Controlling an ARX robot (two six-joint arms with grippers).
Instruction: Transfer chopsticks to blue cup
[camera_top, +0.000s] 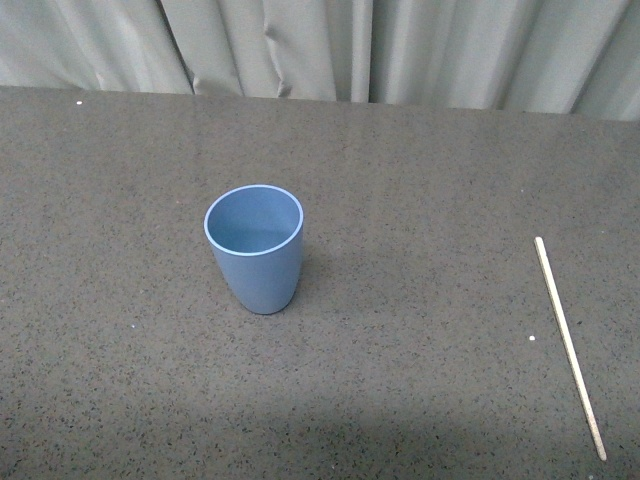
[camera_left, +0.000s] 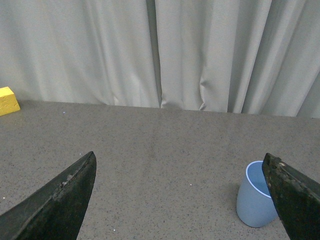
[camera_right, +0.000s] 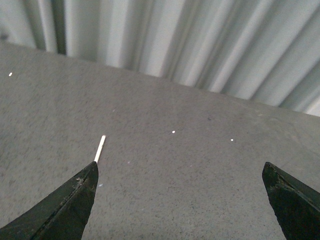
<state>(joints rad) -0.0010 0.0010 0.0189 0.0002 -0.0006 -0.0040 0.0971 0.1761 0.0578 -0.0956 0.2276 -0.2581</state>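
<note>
The chopstick (camera_top: 570, 348) lay flat on the dark table (camera_top: 400, 190), far to the right and well apart from the blue cup (camera_top: 262, 280), which stood upright and empty near the middle. The stick's far end showed in the right wrist view just beside one finger of the right gripper (camera_right: 180, 164), whose jaws were spread wide with nothing between them. The left gripper (camera_left: 178, 155) was likewise spread and empty, with the cup near one of its fingers.

The step in hand was probably the pick-up, best left to the right arm. It would do well to turn so the jaws crossed the stick, come down near its middle, and close low against the table, since so thin a stick could roll or slip. How high the gripper hung could not be told from these views.
</note>
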